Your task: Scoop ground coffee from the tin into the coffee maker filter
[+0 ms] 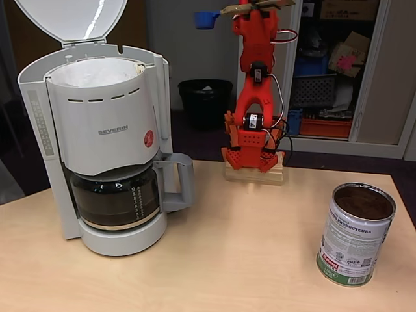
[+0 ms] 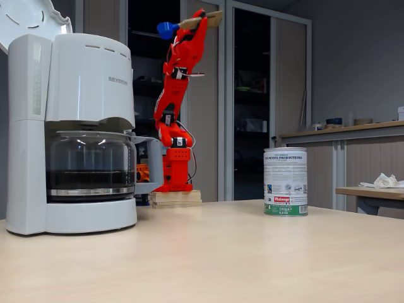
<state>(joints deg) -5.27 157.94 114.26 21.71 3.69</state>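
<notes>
High above the table's far edge, the red arm (image 1: 257, 84) stands reared up, a blue scoop (image 1: 206, 19) jutting left from its top in a fixed view. Gripper (image 2: 201, 21) sits at the picture's top margin; jaws seem closed on the scoop's handle, though the contact is too small to confirm. Scoop's long axis runs roughly level, bowl toward the coffee maker. Contents of the bowl can't be read.

Coffee maker filter (image 1: 97, 73), white paper in the open grey basket, lies down and left of the scoop, near the table's left edge, lid up. Tin (image 1: 356, 234) stands upright by the right edge, ground coffee (image 1: 364, 202) showing inside.

Judgement: next move turns on swinging right and downward toward the tin.
</notes>
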